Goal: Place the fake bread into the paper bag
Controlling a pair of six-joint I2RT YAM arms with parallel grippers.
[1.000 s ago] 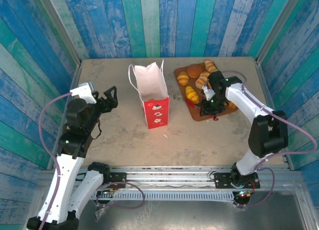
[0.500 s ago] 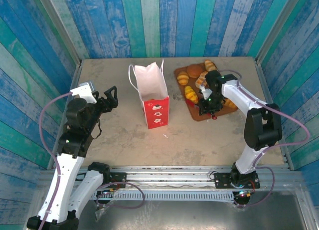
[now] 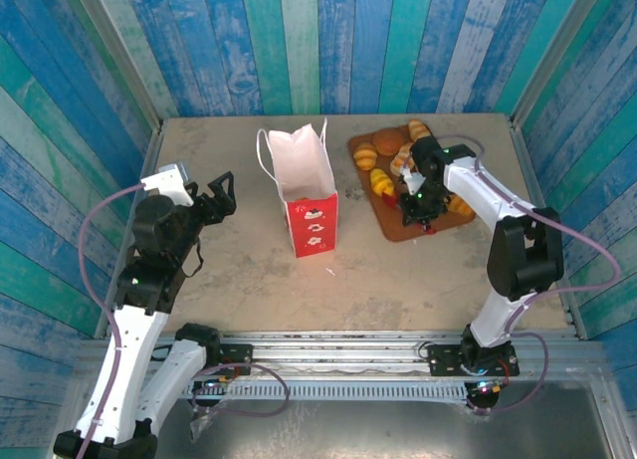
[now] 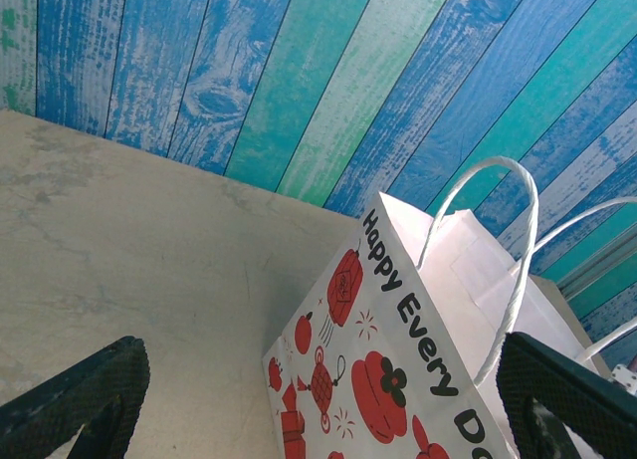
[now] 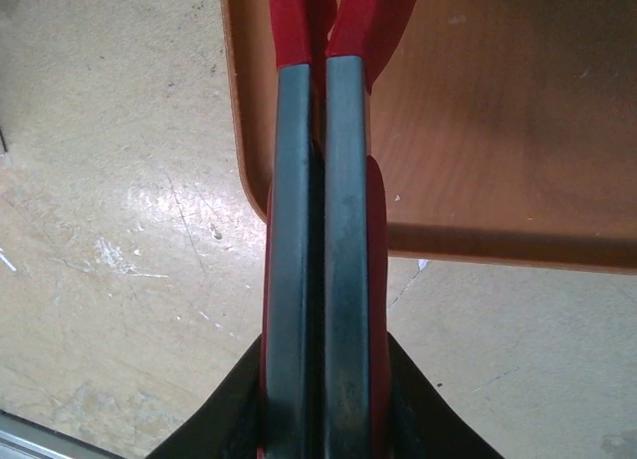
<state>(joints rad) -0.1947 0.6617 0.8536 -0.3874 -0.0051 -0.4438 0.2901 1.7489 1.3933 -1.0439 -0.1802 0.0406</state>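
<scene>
Clamping the red-handled tongs (image 5: 320, 180), the right gripper (image 5: 320, 411) was closed; the left gripper (image 4: 320, 394) stood wide open, empty.

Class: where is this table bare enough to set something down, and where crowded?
Free: between the left gripper and the paper bag; the near strip before bag and tray. Crowded: the tray, with fake bread, tongs, right gripper.
</scene>
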